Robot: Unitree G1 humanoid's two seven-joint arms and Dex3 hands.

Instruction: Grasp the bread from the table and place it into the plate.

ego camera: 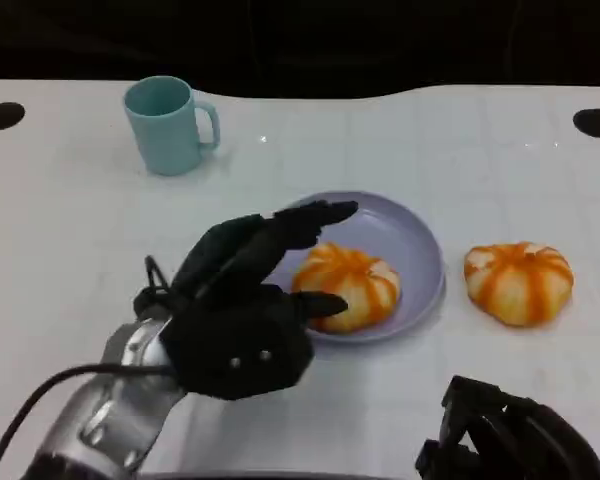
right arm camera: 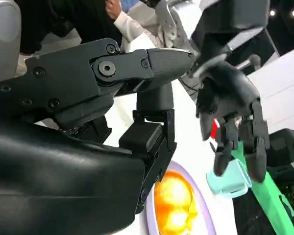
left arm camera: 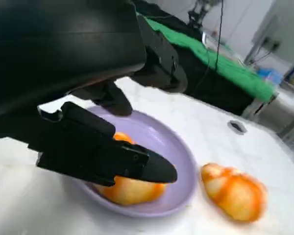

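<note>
On the white tabletop (ego camera: 70,230), the left hand (ego camera: 245,310) hovered released, fingers spread over the bread (ego camera: 347,285) lying in the plate (ego camera: 420,250); another bun (ego camera: 518,281) lay toward the right edge, nearer the right hand (ego camera: 505,440), whose state I cannot tell

You had a light teal mug (ego camera: 167,124) standing upright at the far left of the white counter (ego camera: 70,220), its handle turned toward the right. In your right wrist view the same mug (right arm camera: 229,179) showed past the fingers. Two round black marks sat near the counter's far edge, one at the left (ego camera: 2,115) and one at the right (ego camera: 595,122). Your left wrist view showed a green cloth (left arm camera: 213,63) beyond the counter, and your right wrist view caught a person's white sleeve (right arm camera: 130,23).
</note>
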